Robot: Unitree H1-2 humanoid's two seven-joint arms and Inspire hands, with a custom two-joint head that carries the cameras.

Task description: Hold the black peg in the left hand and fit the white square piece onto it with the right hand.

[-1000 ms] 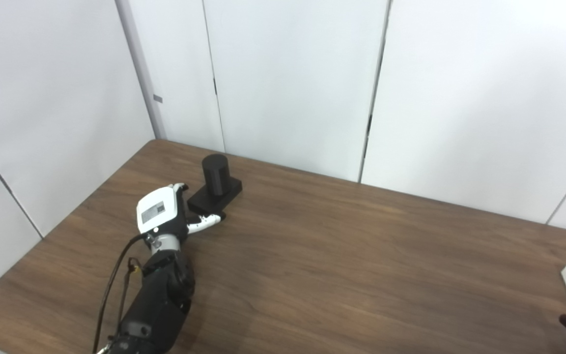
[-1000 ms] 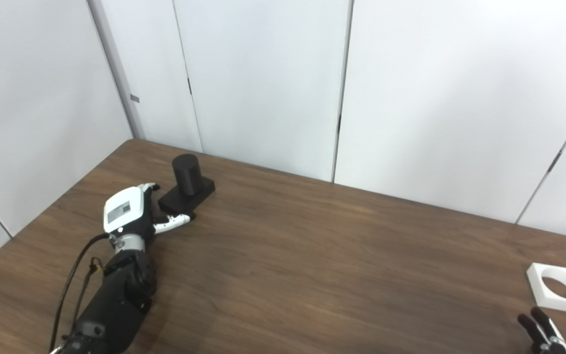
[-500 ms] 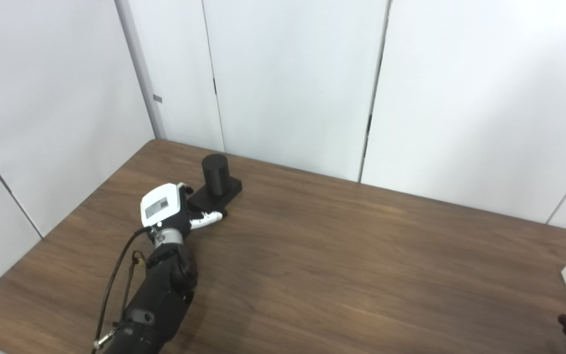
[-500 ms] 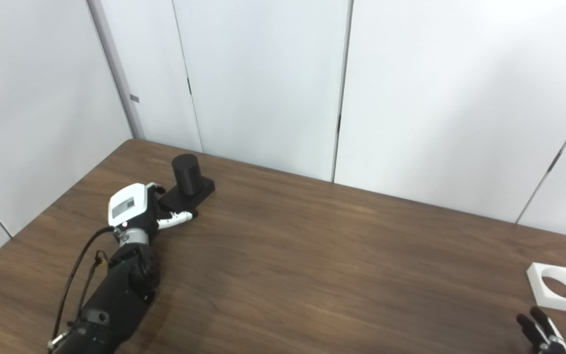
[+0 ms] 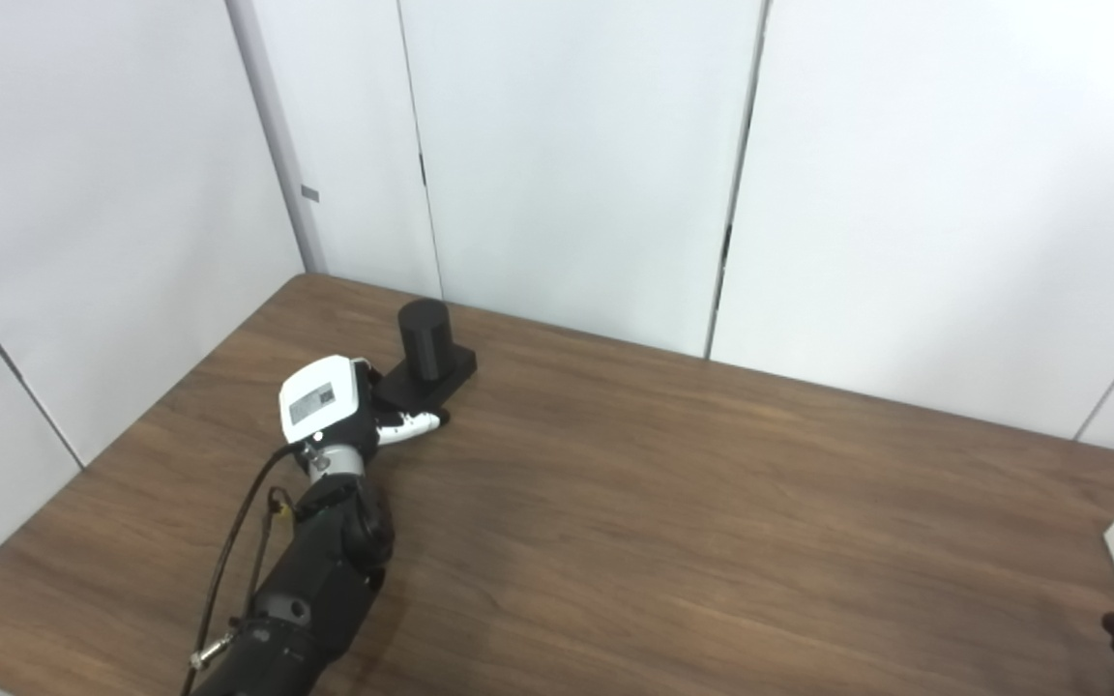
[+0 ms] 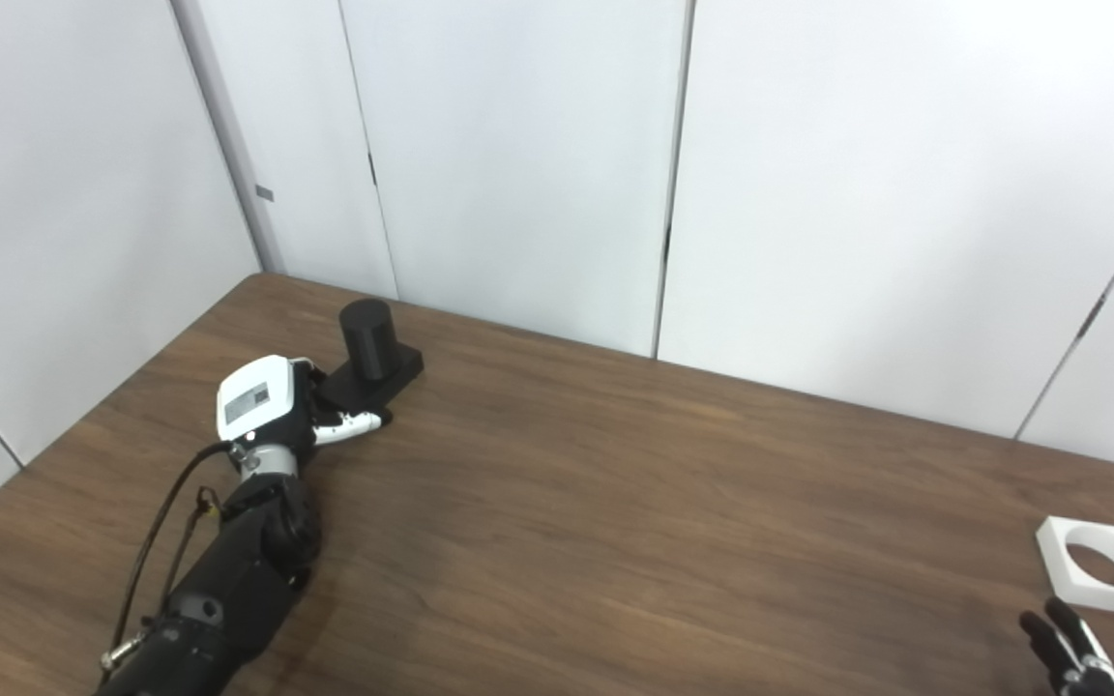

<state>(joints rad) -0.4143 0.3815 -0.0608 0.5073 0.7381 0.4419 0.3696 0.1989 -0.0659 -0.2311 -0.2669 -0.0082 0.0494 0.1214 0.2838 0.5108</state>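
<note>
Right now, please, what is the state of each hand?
Left hand: at the base of the black cylindrical peg; whether it grips cannot be told.
Right hand: only fingertips in view, apart, holding nothing; short of the white square piece.

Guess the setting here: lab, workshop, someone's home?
Most likely a robot test bay in a lab. Plain white partition panels wall in a wood-grain table, which carries only a black peg on its base and a white square piece with a round hole.
</note>
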